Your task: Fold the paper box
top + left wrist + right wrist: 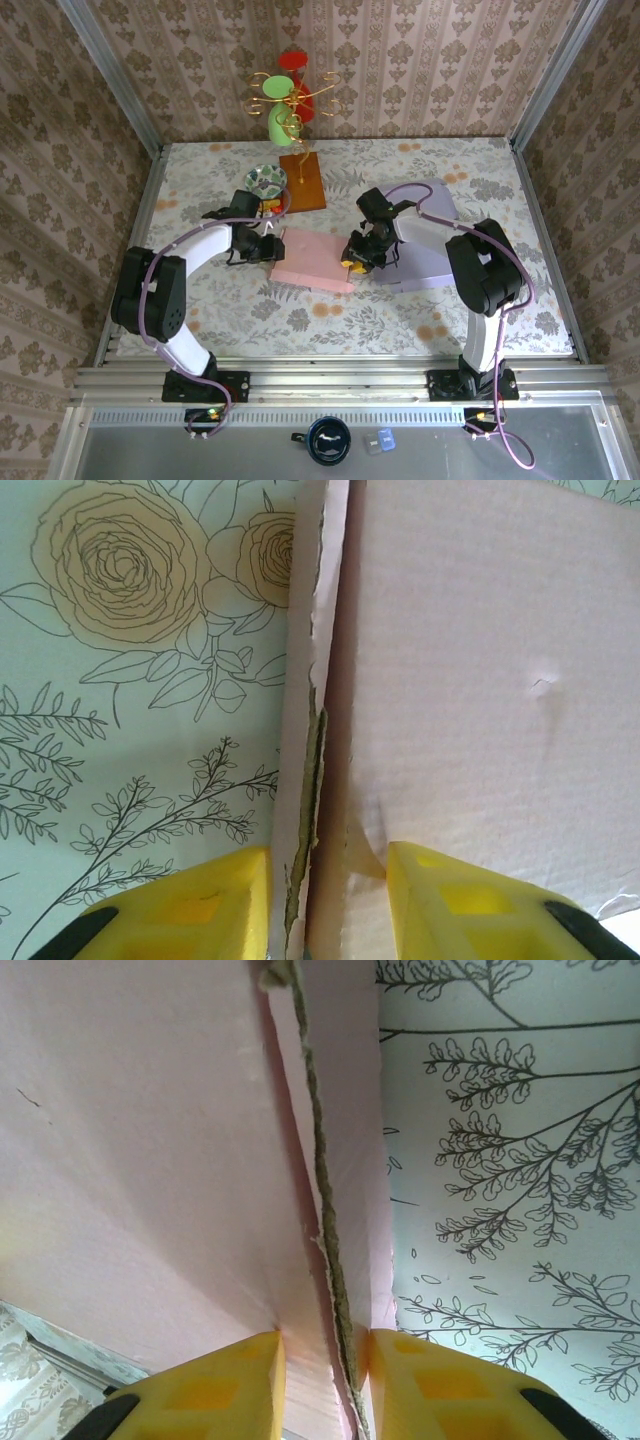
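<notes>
The pink paper box (312, 262) stands with raised sides on the floral tablecloth at the middle of the table. My left gripper (268, 247) is at its left edge and my right gripper (355, 262) at its right edge. In the left wrist view the yellow fingers (190, 910) straddle the box's torn layered edge (315, 730), and the left gripper (328, 900) is part open around it. In the right wrist view the right gripper (325, 1380) straddles the folded pink edge (330, 1260), part open. The wide pink panel (150, 1160) spreads to the left there.
A lavender flat sheet (425, 245) lies under the right arm. Behind the box are a brown board (303, 180), a patterned bowl (265, 180) and a wire stand with a green cup (283, 100). A dark mug (328, 440) sits below the table's front rail.
</notes>
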